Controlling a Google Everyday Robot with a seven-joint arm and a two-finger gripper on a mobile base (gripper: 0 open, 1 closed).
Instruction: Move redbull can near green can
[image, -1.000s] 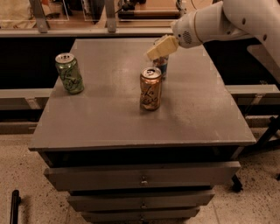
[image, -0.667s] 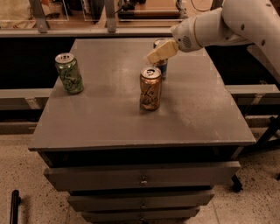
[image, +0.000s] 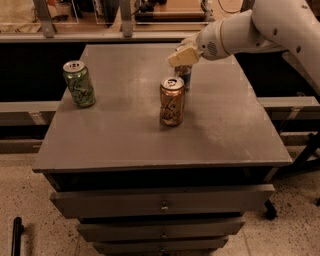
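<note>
The grey table (image: 125, 135) carries three upright cans: the green can (image: 78, 84) near its left edge, a copper-orange can (image: 172, 101) around the middle, and the redbull can (image: 184, 76) just behind that one, with the gripper (image: 180, 56) right over its top

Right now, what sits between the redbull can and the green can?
Camera view: bare tabletop between redbull can and green can; the copper-orange can stands just nearer than that line. The gripper is over the redbull can.
</note>
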